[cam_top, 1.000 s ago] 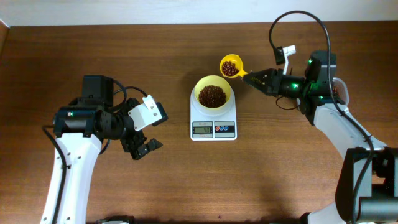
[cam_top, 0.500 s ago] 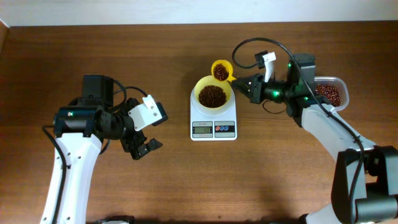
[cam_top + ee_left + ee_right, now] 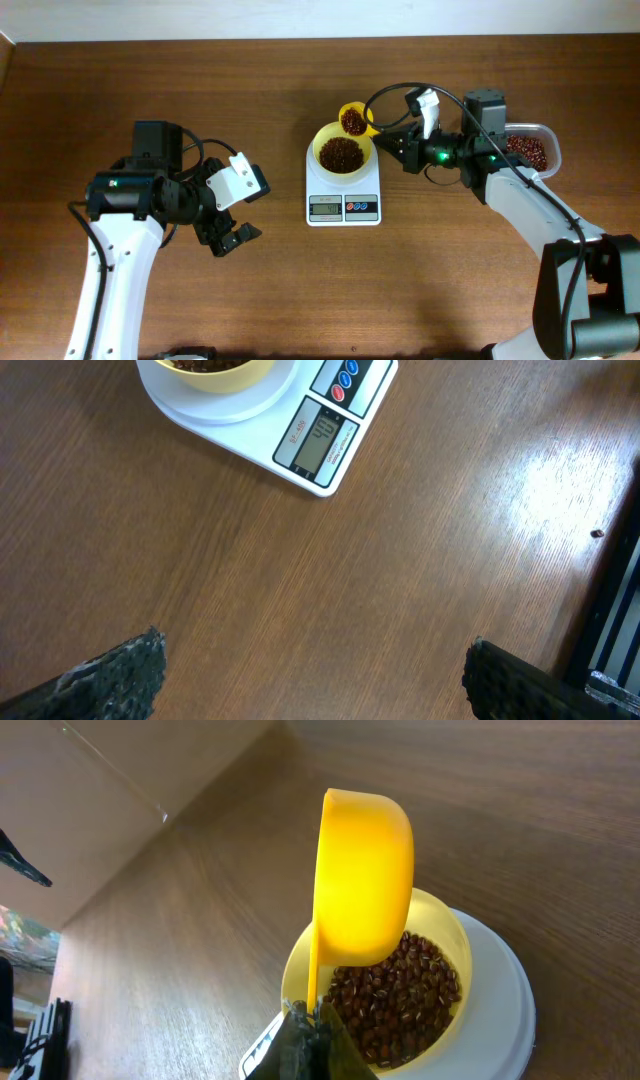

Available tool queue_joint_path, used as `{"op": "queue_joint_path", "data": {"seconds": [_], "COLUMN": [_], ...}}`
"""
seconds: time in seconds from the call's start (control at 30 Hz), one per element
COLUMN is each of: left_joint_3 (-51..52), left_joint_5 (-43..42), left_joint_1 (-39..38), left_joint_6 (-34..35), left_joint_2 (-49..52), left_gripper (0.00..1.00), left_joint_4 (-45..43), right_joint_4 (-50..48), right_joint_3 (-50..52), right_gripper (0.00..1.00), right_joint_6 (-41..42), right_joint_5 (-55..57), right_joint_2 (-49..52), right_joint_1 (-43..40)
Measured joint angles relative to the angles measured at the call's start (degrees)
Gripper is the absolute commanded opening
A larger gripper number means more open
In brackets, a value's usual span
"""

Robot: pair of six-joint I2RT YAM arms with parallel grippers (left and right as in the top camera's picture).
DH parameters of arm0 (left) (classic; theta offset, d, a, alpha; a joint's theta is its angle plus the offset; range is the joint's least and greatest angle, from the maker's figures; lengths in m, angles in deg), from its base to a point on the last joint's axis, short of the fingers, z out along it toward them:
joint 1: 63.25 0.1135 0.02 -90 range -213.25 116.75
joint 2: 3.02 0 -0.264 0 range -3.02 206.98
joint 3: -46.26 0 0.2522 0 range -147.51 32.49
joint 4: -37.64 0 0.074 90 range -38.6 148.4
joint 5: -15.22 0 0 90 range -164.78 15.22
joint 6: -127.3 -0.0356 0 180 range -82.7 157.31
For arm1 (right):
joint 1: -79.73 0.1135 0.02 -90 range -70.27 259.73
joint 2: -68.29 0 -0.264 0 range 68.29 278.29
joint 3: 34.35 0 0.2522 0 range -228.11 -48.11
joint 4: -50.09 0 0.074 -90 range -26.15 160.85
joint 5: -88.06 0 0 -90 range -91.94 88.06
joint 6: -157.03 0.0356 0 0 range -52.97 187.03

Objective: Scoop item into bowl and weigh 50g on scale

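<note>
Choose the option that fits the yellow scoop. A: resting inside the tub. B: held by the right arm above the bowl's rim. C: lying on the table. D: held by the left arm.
B: the fingers of the right gripper clamp the scoop by its handle, above the rim of the bowl.

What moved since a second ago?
The right gripper, holding the scoop of beans, carried it left to the far rim of the bowl, where it is now held nearly level. The left gripper, bowl and scale stayed put.
</note>
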Motion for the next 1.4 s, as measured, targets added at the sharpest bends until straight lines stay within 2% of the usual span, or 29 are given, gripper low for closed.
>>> {"op": "queue_joint_path", "data": {"seconds": [0.17,0.3,0.67,0.83,1.4], "left_joint_3": [0.0,0.0,0.0,0.0,0.0], "left_joint_5": [0.0,0.0,0.0,0.0,0.0], "left_joint_1": [0.0,0.0,0.0,0.0,0.0], "left_joint_6": [0.0,0.0,0.0,0.0,0.0], "left_joint_2": [0.0,0.0,0.0,0.0,0.0], "left_gripper": [0.99,0.99,0.99,0.99,0.99], "left_joint_4": [0.0,0.0,0.0,0.0,0.0], "right_joint_4": [1.5,-1.9,3.0,0.0,3.6], "right_joint_3": [0.0,0.0,-0.1,-0.1,-0.1], "right_gripper": [0.04,0.04,0.04,0.04,0.04], "right_joint_6": [-0.4,-1.1,-3.0,-3.0,-3.0], "right_joint_5": [2.7,1.2,3.8,1.4,5.8], "right_joint_2": [0.0,0.0,-0.3,-0.4,-0.9], "right_joint_1": [0.0,0.0,0.0,0.0,0.4]}}
